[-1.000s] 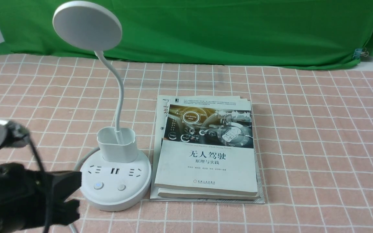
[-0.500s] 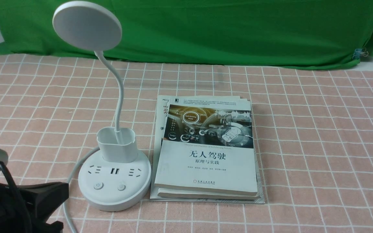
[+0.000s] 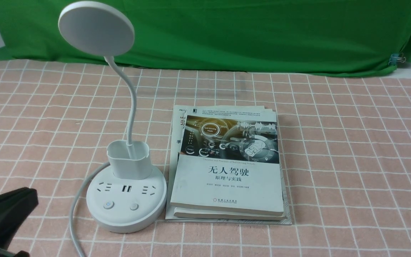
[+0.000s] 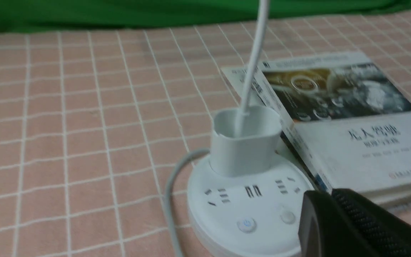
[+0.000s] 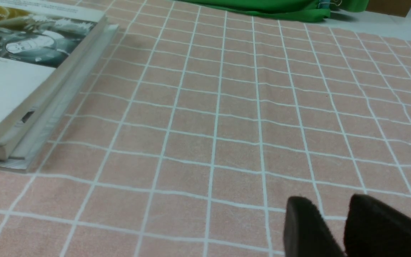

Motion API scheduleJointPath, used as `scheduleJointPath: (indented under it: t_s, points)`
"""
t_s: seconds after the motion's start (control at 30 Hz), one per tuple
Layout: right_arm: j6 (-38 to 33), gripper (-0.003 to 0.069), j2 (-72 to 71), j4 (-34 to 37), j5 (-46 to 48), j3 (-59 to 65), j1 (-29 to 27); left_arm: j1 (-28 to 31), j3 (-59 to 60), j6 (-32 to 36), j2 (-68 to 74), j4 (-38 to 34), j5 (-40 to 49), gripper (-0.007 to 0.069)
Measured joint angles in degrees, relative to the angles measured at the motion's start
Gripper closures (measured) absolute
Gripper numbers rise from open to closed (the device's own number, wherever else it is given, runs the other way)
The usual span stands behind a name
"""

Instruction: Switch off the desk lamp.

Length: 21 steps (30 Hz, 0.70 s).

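**Desk lamp (image 3: 127,210) upright beside the books**

Its round base rests on the checked tablecloth (image 3: 334,142), just left of the stack of books (image 3: 227,178). The left gripper (image 3: 30,225) hangs near the base, clear of it, fingers closed and empty. The right gripper (image 5: 334,203) hovers over bare cloth, fingers slightly apart.

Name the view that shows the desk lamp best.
Front view: the desk lamp shows whole, from disc head to base. The left wrist view, slightly blurred, cuts off the head. The right wrist view shows none of it.
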Motion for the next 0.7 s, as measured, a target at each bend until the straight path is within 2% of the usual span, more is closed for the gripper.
scheduleJointPath:
  t_s: [0.13, 0.33, 0.47, 0.7]
  points:
    - [0.0, 0.0419, 0.0, 0.0, 0.0, 0.0, 0.0, 6.68, 6.21, 2.95, -8.14, -1.62, -4.39, 0.0622]
    - [0.0, 0.0419, 0.0, 0.0, 0.0, 0.0, 0.0, 16.19, 14.8, 3.5, -18.76, -3.49, -5.46, 0.0622]
    - [0.0, 0.0419, 0.0, 0.0, 0.0, 0.0, 0.0, 18.58, 18.52, 2.3, -20.07, -3.96, -5.15, 0.0622]
    - [0.0, 0.0419, 0.0, 0.0, 0.0, 0.0, 0.0, 18.64, 18.97, -0.3, -20.2, -4.73, -2.25, 0.0622]
